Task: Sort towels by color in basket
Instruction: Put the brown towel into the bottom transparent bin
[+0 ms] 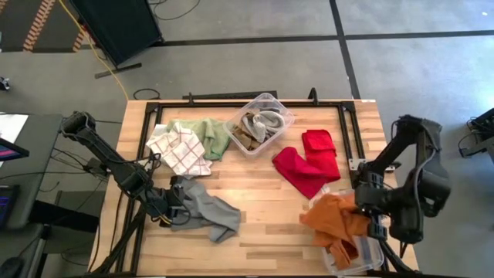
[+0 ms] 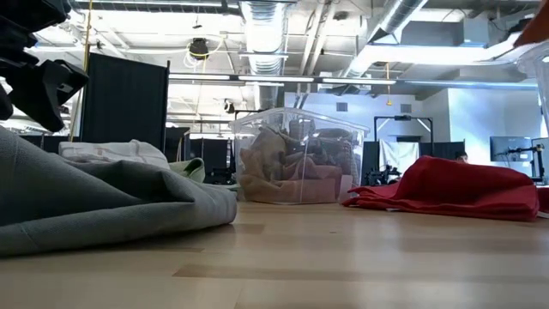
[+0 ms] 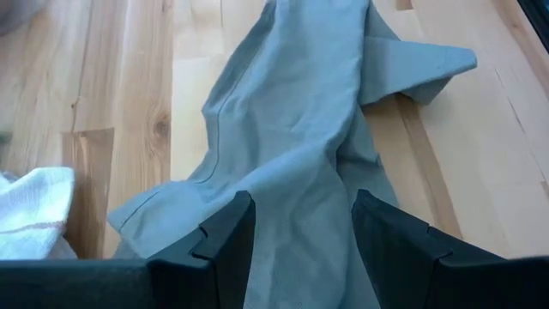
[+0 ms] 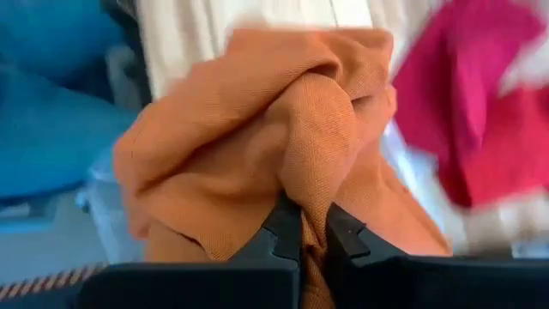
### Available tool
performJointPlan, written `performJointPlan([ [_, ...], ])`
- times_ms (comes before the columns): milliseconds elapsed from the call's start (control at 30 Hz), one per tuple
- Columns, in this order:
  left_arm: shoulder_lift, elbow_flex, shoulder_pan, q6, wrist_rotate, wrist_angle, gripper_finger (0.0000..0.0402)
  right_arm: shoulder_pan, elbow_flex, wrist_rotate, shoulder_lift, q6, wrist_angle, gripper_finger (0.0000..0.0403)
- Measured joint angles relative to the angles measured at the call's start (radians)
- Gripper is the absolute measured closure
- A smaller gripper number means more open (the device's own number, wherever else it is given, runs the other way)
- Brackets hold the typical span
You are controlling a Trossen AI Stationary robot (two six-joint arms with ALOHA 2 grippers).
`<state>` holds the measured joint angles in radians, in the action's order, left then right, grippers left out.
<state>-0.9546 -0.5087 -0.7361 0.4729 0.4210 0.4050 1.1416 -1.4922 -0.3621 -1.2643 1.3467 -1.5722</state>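
My left gripper [image 3: 304, 232] [image 1: 164, 205] is open, low over the near left of the table. Its fingers stand on either side of a ridge of the crumpled grey towel [image 3: 292, 129] [image 1: 204, 210], which lies on the wood. My right gripper [image 4: 313, 233] [image 1: 363, 202] is shut on the rust orange towel [image 4: 257, 129] [image 1: 336, 220] near the near right corner. Two red towels [image 1: 309, 164] lie right of centre. The white-checked towels [image 1: 180, 148] and the pale green towel [image 1: 216, 135] lie at far left. My left gripper straddles the grey towel's middle ridge [image 3: 300, 202] from above, slanting forward; I cannot tell whether the fingers touch the cloth. My right gripper pinches a bunched fold of the orange towel [image 4: 313, 184] between its two fingers, several layers. The towel is bunched up in front of the fingers, and its lower part [image 1: 347, 247] drapes into a clear bin.
A clear plastic bin [image 1: 262, 123] [image 2: 300, 167] at the far middle holds tan and grey cloths. A second clear bin [image 1: 363, 262] sits at the near right corner under the orange towel. A black frame [image 1: 231, 100] runs along the table's far edge and sides.
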Motion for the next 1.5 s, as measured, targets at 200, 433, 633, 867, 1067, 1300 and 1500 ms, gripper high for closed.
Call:
performJointPlan([
  [200, 0.000, 0.000, 0.000, -0.005, 0.013, -0.004, 0.0217, 0.009, 0.150, 0.106, -0.029, 0.159, 0.019, 0.0370],
  [433, 0.000, 0.000, 0.000, -0.008, 0.015, -0.005, 0.0217, -0.046, 0.358, 0.106, -0.082, 0.122, 0.260, 0.0370],
  [633, 0.000, 0.000, 0.000, -0.008, 0.015, -0.005, 0.0217, -0.152, 0.498, 0.138, -0.154, 0.018, 0.535, 0.0370],
  [867, 0.000, 0.000, 0.000, -0.008, 0.017, -0.007, 0.0217, -0.286, 0.604, 0.258, -0.277, -0.026, 0.760, 0.0365],
  [1067, 0.000, 0.000, 0.000, -0.008, 0.017, -0.007, 0.0217, -0.414, 0.620, 0.353, -0.355, -0.157, 0.965, 0.0361],
  [1300, 0.000, 0.000, 0.000, -0.004, 0.003, -0.005, 0.0217, -0.441, 0.625, 0.443, -0.303, -0.138, 0.957, 0.0349],
  [1500, 0.000, 0.000, 0.000, -0.017, 0.003, -0.001, 0.0217, -0.419, 0.625, 0.465, -0.201, -0.038, 0.835, 0.0307],
])
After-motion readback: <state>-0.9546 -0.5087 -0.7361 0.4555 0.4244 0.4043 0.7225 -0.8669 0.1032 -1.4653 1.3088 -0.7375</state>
